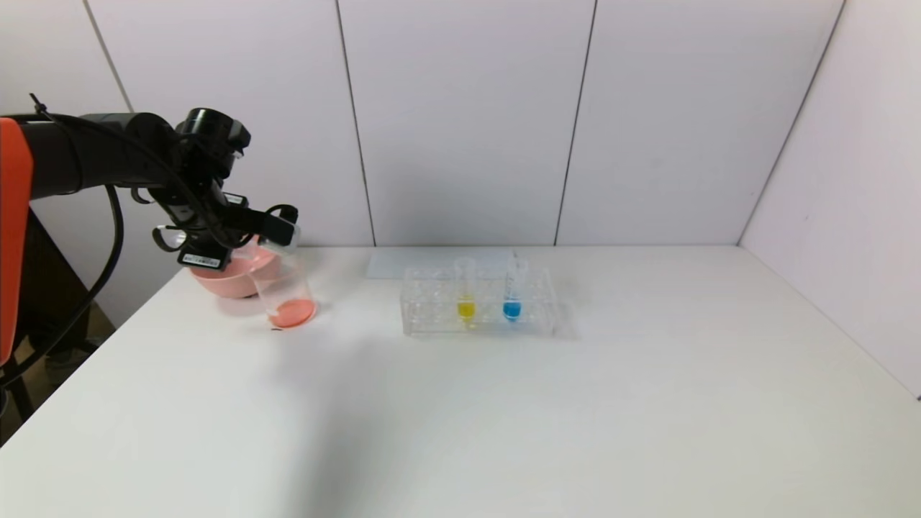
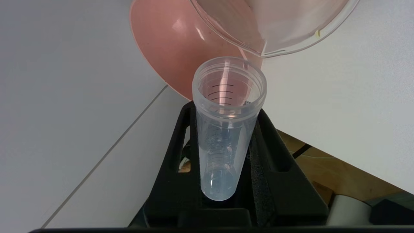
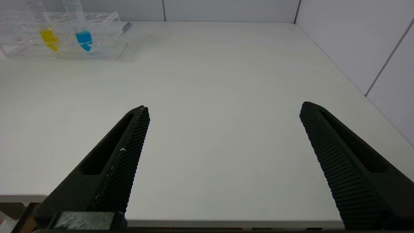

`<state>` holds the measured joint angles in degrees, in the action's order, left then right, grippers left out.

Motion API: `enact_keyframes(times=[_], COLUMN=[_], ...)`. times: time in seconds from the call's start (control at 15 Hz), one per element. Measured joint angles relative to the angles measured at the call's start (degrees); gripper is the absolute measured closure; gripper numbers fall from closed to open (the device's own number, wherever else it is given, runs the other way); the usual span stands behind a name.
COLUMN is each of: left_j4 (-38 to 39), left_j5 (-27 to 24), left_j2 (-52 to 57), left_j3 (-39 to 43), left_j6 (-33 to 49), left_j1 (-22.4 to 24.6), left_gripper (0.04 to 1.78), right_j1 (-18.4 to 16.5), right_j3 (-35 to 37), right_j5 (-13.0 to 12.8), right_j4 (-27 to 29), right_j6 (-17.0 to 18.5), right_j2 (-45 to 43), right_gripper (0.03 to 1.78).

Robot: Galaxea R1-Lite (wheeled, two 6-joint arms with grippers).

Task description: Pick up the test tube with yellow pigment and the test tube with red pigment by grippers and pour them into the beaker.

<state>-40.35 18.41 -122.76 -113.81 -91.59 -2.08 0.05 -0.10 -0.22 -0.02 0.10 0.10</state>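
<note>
Tipping makes sense here: left gripper (image 2: 226, 155) is clamped on the red-pigment tube (image 2: 226, 129), mouth angled at the beaker (image 1: 284, 291) rim so it drains; red pool's in the beaker already. Yellow tube (image 1: 465, 291) sits in the rack (image 1: 432, 313) w/ the blue one (image 1: 513, 291). Right gripper (image 3: 223, 111) parked in the air near the table edge, fingers spread wide, nothing in them

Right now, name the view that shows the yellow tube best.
The right wrist view: the test tube with yellow pigment stands large in the clear rack beside the blue tube. The head view shows it smaller, upright in the rack. The left wrist view does not show it.
</note>
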Motion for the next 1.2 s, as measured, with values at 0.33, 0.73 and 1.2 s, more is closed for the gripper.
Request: enact_keyframes(times=[0.33,0.73,1.2], left_j4=[-0.02,0.15,0.15], left_j5=[0.35,0.61,0.16], left_j2=[0.13,0.18,1.29], left_j3=[0.0,0.0,0.37], left_j6=[0.0,-1.38,-0.59], left_j1=[-0.12,-0.34,-0.37], left_gripper=[1.37,1.37,1.37], right_j1=[0.0,0.0,0.0], right_j3=[0.0,0.0,0.0], right_j5=[0.01,0.0,0.0], right_j4=[0.02,0.02,0.0], right_j6=[0.0,0.0,0.0], right_j2=[0.0,0.0,0.0], right_gripper=[0.11,0.11,0.11])
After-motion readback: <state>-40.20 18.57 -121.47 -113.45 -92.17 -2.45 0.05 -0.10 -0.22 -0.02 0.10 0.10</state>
